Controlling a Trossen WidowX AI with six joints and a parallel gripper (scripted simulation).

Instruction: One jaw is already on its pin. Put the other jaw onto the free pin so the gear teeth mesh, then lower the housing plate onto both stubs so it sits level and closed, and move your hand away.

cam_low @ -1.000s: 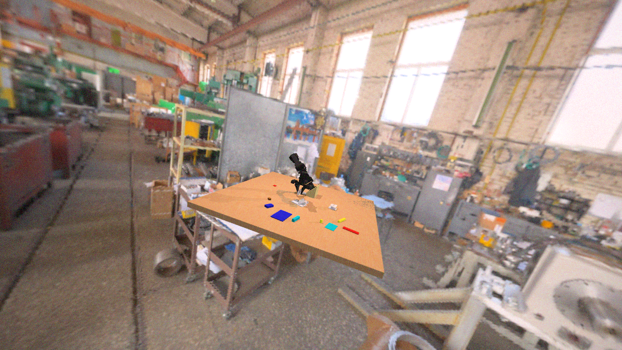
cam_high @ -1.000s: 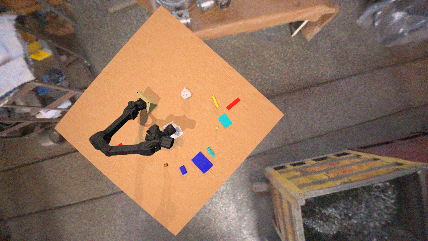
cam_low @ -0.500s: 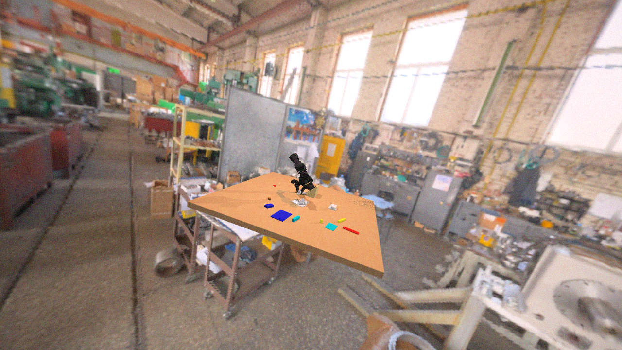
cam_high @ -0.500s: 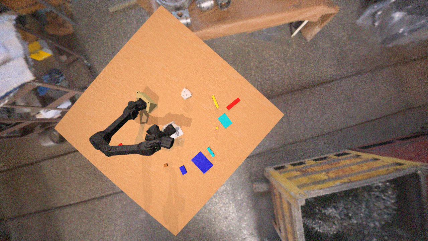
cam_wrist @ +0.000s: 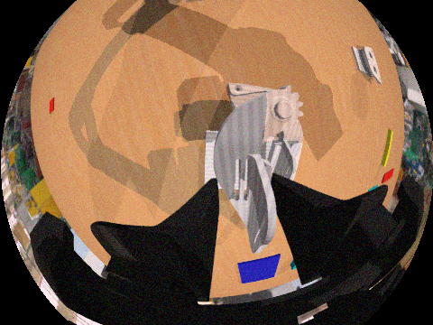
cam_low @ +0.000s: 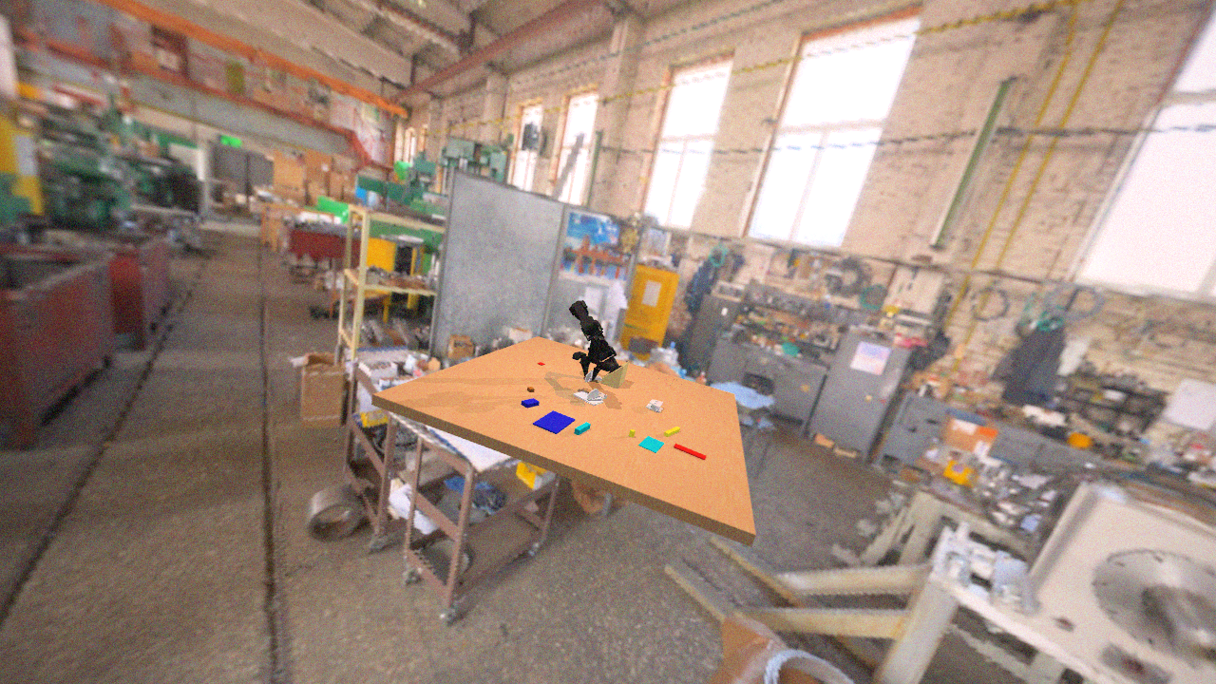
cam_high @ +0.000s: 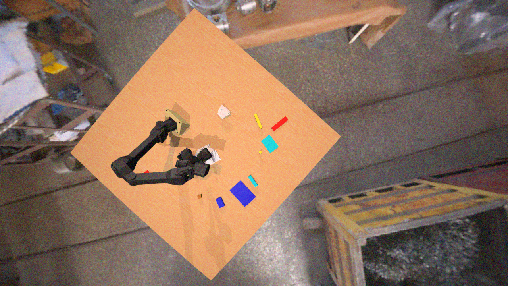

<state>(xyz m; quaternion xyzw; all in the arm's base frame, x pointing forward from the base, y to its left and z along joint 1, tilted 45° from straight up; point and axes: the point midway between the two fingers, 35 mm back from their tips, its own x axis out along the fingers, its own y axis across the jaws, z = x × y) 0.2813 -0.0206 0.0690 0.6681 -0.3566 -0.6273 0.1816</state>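
Observation:
The gripper (cam_wrist: pixel 244 179) is shut on a grey curved jaw (cam_wrist: pixel 266 212), whose narrow end points down past the fingertips in the wrist view. The gripper is over the white base (cam_high: pixel 215 158) (cam_wrist: pixel 210 155), which its fingers partly hide. In the wrist view, a round pin (cam_wrist: pixel 283 109) stands through a toothed hub (cam_wrist: pixel 295 118) at the base's upper right. The free pin cannot be picked out, and the held jaw's hub and any tooth contact are hidden. The white housing plate (cam_high: pixel 223 112) (cam_low: pixel 655 406) (cam_wrist: pixel 373 65) lies apart from the base, its holes showing.
The arm stands on an olive wedge (cam_high: pixel 182 125). Yellow bars, a red bar (cam_high: pixel 279 123), cyan pieces and a large blue slab (cam_high: pixel 242 193) lie beyond the base. A small blue block (cam_high: pixel 220 202) and an orange cube (cam_high: pixel 199 196) lie to one side.

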